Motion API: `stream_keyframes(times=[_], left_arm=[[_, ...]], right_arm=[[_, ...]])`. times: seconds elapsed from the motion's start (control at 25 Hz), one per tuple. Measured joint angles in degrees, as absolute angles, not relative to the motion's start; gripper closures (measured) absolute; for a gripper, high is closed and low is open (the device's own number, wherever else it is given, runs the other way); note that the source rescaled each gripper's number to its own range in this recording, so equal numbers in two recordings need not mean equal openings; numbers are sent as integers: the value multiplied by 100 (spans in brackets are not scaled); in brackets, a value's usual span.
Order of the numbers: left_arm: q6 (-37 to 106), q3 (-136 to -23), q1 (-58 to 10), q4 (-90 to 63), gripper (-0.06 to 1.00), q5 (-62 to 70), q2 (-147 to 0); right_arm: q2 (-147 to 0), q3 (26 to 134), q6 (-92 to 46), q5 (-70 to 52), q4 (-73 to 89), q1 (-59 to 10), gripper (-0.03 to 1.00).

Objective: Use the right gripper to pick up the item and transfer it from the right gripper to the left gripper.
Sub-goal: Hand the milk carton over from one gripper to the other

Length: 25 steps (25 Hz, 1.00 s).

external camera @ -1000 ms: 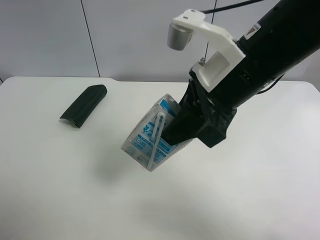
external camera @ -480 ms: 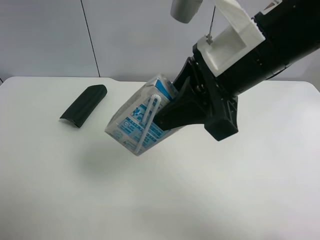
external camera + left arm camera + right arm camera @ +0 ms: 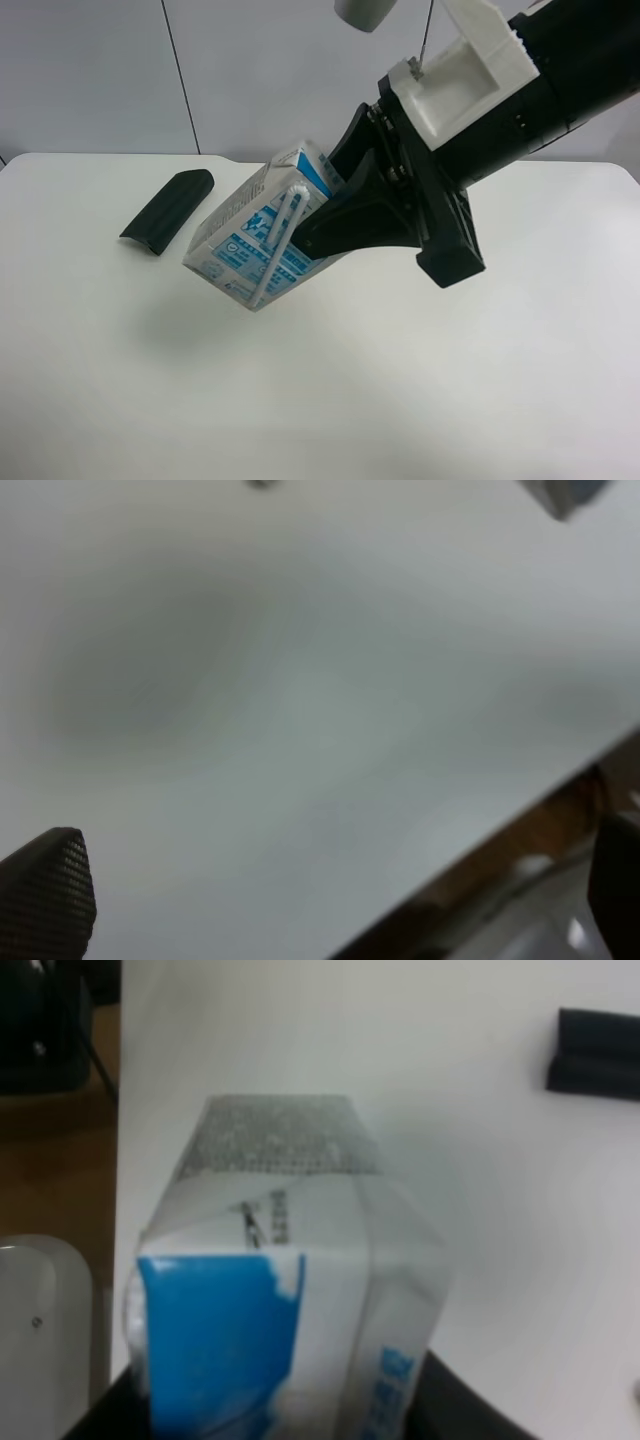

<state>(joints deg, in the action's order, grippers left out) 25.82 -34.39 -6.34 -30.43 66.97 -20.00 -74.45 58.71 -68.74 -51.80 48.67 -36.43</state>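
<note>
The item (image 3: 262,245) is a white carton with blue printing and a straw along its face. It hangs tilted in the air above the table, and my right gripper (image 3: 335,215) is shut on its gabled end. The right wrist view is filled by the item (image 3: 280,1290), with dark fingers (image 3: 440,1405) at its base. My left gripper (image 3: 330,885) is out of the exterior high view. In its own wrist view it is open, with one black fingertip (image 3: 45,895) at each side and blurred white table, its edge and brown floor between them.
A dark green flat oblong (image 3: 168,211) lies on the white table (image 3: 150,380) toward the back at the exterior high view's left, also seen as the oblong (image 3: 598,1055) in the right wrist view. The table's edge (image 3: 480,855) with brown floor beyond shows in the left wrist view.
The right arm has risen and carried the carton up and toward the exterior high view's left, tilting it flatter. The green oblong has not moved.
</note>
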Motion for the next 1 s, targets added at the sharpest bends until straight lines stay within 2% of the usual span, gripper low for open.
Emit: stream_keyframes(times=[0.32,1.0], left_arm=[[2960,-3504,-1948,-3418,-6,6401,-3324],[3661,-5036,-3145,-3498,-6,6110,-5865]], right_arm=[[-7441,5871,-7215,-5545,5015,-3643,95],[-7441,5871,-7527,-6013,5355,-3643,95]])
